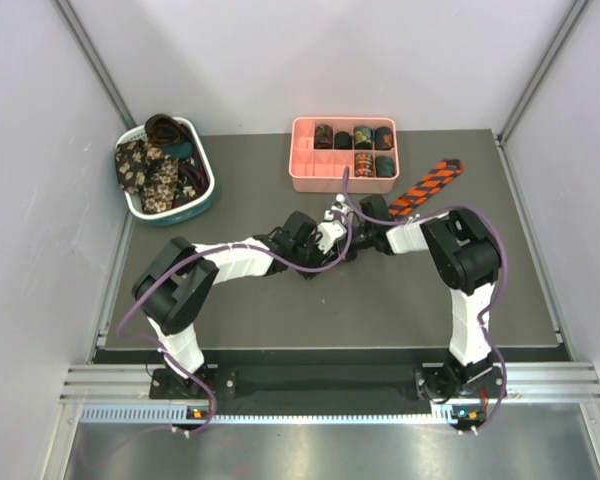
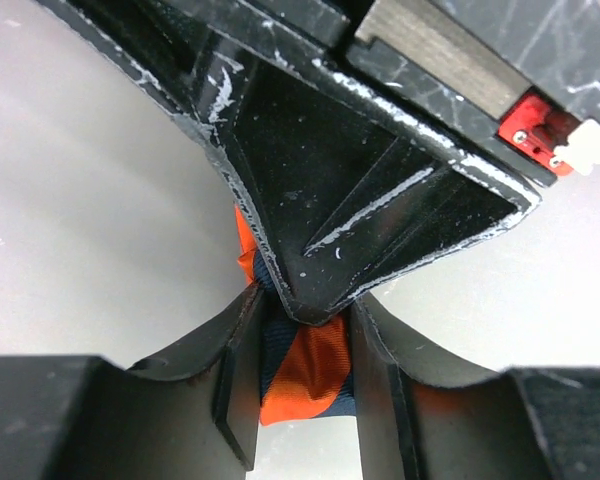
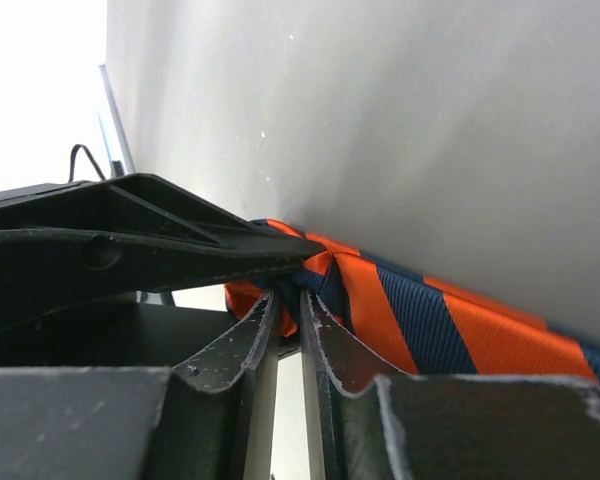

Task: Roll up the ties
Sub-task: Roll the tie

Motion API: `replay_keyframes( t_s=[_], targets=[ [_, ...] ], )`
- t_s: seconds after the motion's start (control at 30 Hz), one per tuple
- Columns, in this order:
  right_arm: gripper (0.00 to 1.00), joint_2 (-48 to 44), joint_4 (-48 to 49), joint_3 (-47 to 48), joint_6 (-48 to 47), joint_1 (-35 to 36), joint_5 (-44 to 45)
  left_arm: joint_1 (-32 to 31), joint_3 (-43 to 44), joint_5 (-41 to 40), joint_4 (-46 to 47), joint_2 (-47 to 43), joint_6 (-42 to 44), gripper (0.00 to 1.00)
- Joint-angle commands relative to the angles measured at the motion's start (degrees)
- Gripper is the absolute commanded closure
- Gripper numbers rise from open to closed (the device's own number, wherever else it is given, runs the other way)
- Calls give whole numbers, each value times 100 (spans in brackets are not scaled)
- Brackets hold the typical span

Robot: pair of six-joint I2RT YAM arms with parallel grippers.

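Observation:
The orange-red and dark striped tie lies as a strip running from the table's back right toward the middle. Both grippers meet at its near end. My left gripper is shut on the folded tie end, seen between its fingers in the left wrist view. My right gripper is shut on the same bunched end, tips pinched, touching the left finger. Several rolled ties sit in the pink tray. Floral and dark ties lie piled in the basket.
The pink compartment tray stands at the back centre, just behind the grippers. The white-and-teal basket stands at the back left. White walls close in the grey table on three sides.

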Motion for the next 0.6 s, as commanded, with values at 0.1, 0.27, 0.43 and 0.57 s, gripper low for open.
replay_keyframes(
  t_s=[0.1,0.27,0.43,0.57],
  targets=[
    [85,-697,140,-493,-33,169,771,-175,-64,411,-496,70,-103,62],
    [69,-829,184,-695,-6,257,887,-210,-46,376,-558,44,-121,63],
    [66,-846,-140,-397,-138,213,957,-219,59,104,-699,132,-200,64],
    [65,-706,-220,-185,-138,213,887,-219,156,-265,-839,141,-217,64]
  ],
)
